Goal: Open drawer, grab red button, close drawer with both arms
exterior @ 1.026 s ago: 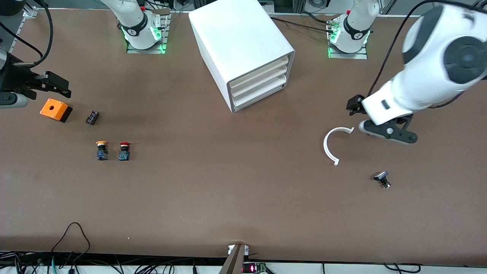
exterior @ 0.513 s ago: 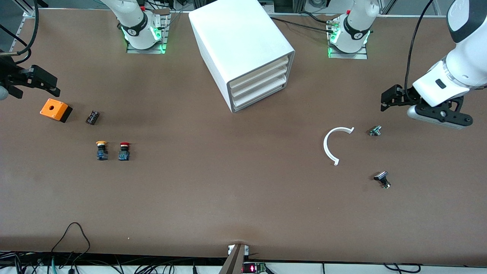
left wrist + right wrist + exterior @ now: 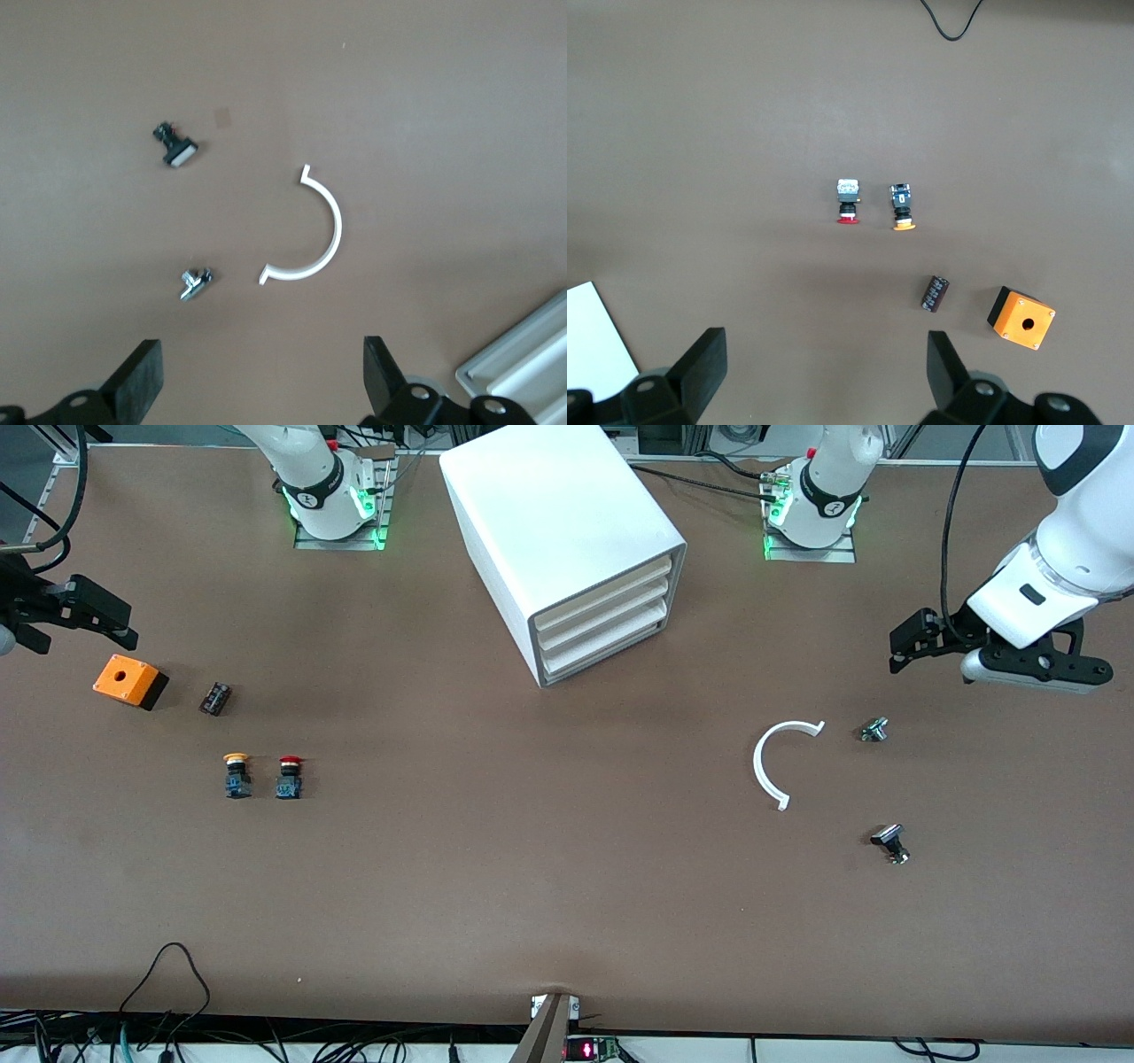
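Observation:
The white cabinet (image 3: 567,540) stands at the robots' edge of the table, with all three drawers shut. The drawer (image 3: 604,657) is the lowest one. The button (image 3: 289,777) with the red cap stands on the table toward the right arm's end; it also shows in the right wrist view (image 3: 848,202). My right gripper (image 3: 115,624) is open and empty, up over the table beside the orange box (image 3: 129,681); its own view (image 3: 824,381) shows the jaws wide apart. My left gripper (image 3: 905,646) is open and empty (image 3: 261,390), up over the left arm's end of the table.
A yellow-capped button (image 3: 236,775) stands beside the red one. A small black part (image 3: 215,698) lies by the orange box. A white arc (image 3: 780,762), a small metal part (image 3: 873,730) and a black part (image 3: 890,842) lie toward the left arm's end.
My left arm has swung away from over the white arc toward its end of the table, uncovering the small metal part. My right gripper has drawn back a little toward the table's end.

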{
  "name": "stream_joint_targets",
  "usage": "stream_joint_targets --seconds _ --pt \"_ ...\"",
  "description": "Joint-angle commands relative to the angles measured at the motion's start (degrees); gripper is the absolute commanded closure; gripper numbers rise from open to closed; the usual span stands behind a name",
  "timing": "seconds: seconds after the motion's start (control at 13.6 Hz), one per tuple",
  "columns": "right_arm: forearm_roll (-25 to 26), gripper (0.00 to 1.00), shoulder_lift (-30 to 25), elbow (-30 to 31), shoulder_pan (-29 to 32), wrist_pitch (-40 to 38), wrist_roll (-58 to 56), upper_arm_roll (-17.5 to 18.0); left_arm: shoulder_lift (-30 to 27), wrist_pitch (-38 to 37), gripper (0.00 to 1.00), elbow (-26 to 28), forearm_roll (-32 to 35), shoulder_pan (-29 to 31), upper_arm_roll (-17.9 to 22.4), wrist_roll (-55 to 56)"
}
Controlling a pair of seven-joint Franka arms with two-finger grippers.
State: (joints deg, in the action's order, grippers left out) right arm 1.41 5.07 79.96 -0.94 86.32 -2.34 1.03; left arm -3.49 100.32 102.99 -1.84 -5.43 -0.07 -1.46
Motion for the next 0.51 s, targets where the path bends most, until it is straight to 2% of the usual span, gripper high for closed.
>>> stream_joint_targets --seconds 0.0,0.44 --pt "-0.8 0.00 0.9 -1.9 0.2 -0.6 0.3 0.3 -0.6 -2.1 0.01 -0.4 2.0 -0.5 0.2 -1.2" --pt "-0.7 0.00 0.9 -1.9 0.2 -0.6 -0.4 0.2 -0.5 -3.5 0.01 -0.8 2.0 -0.4 0.2 -1.6"
